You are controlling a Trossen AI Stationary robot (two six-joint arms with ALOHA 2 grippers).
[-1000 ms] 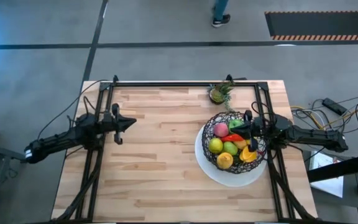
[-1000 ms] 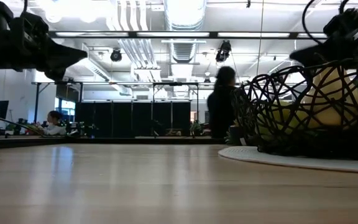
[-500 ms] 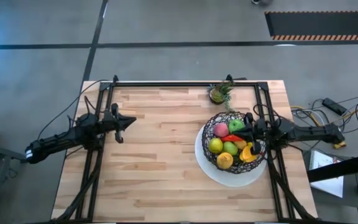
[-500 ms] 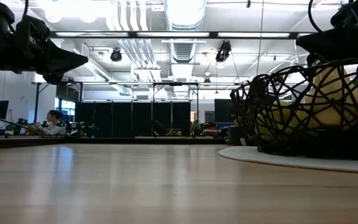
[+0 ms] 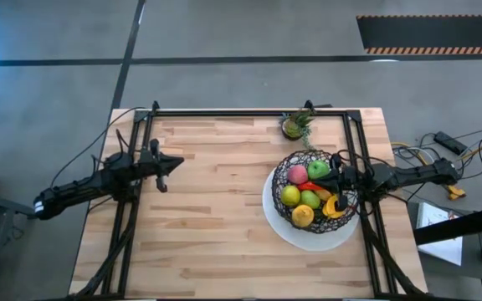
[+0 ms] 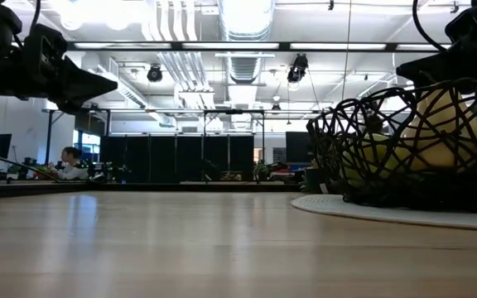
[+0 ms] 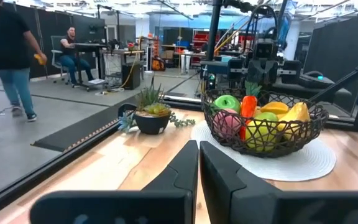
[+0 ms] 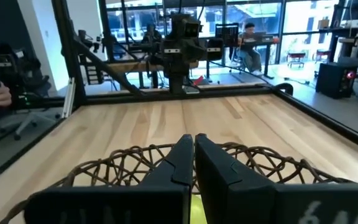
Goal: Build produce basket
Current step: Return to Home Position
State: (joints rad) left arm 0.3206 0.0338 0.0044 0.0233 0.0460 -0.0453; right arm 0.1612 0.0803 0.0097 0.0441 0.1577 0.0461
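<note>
The dark woven wire basket (image 5: 316, 192) stands on a flat white round plate (image 5: 308, 238) at the table's right. It holds the produce: a pink fruit (image 5: 297, 175), green apples (image 5: 317, 169), a red carrot-shaped piece (image 5: 316, 186), yellow fruit (image 5: 303, 215) and orange pieces (image 5: 335, 206). The basket also shows in the left wrist view (image 7: 263, 121). My right gripper (image 5: 335, 177) is shut and empty just above the basket's right rim (image 8: 135, 158). My left gripper (image 5: 179, 164) is shut and empty above the table's left part, pointing toward the basket.
A small green potted plant (image 5: 296, 125) stands at the far edge, just behind the basket. Black frame posts (image 5: 141, 142) run along the table's left, right and far sides. Bare wood lies between my left gripper and the plate.
My right gripper has drawn back a little toward the table's right edge over the basket, staying shut. A person in the room behind has walked out of the low view.
</note>
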